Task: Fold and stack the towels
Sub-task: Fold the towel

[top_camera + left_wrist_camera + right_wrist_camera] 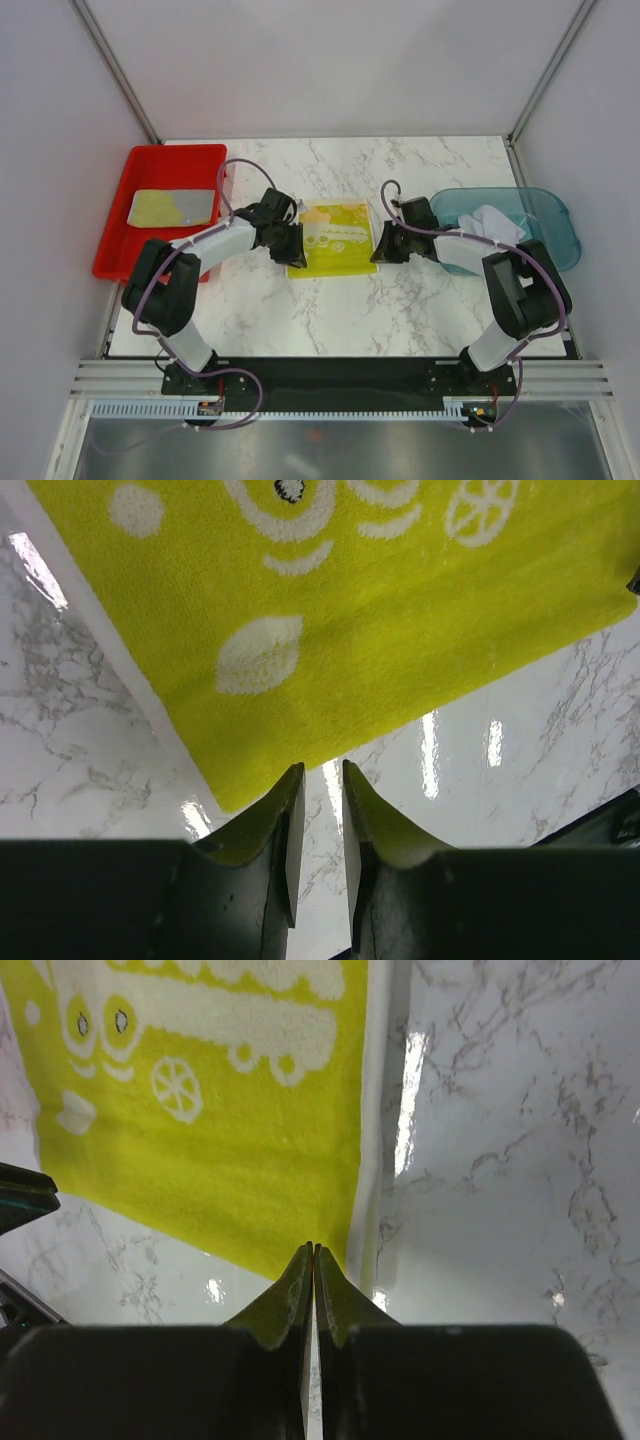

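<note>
A yellow-green towel [335, 240] with white lemon prints lies flat in the middle of the marble table. My left gripper [292, 243] is at its near-left corner. In the left wrist view its fingers [318, 770] stand slightly apart with only marble between them, the tips at the towel's [380, 610] near edge. My right gripper [382, 245] is at the near-right corner. In the right wrist view it [313, 1250] is shut, tips at the towel's [230, 1160] near edge, and no cloth shows between them. A folded yellow and grey towel [175, 207] lies in the red tray. A white towel [497, 222] lies crumpled in the teal bin.
The red tray [140, 165] stands at the table's left edge. The translucent teal bin [555, 215] stands at the right edge, beside my right arm. Grey walls close in the back and both sides. The other gripper's dark tip shows at the left edge of the right wrist view [20, 1200].
</note>
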Controlling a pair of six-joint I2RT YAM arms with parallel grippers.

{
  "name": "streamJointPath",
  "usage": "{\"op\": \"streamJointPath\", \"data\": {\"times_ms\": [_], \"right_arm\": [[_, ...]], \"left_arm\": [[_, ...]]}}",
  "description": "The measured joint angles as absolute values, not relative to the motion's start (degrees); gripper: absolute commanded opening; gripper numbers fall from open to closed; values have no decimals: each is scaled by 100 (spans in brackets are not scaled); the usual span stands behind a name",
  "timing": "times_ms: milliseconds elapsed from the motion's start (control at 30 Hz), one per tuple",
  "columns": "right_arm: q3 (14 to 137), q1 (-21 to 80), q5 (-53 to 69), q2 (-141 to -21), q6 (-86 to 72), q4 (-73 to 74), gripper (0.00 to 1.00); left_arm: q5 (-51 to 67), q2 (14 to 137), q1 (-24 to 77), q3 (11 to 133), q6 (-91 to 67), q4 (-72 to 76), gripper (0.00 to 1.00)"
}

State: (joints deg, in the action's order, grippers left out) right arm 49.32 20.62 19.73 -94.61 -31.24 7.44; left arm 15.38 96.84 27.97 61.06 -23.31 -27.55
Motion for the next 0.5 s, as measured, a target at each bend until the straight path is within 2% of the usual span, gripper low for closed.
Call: {"op": "streamJointPath", "data": {"times_ms": [500], "right_arm": [[4121, 2073, 2014, -9365, -3194, -54, 8]], "left_arm": [[974, 9509, 2770, 5266, -2685, -2556, 22]]}}
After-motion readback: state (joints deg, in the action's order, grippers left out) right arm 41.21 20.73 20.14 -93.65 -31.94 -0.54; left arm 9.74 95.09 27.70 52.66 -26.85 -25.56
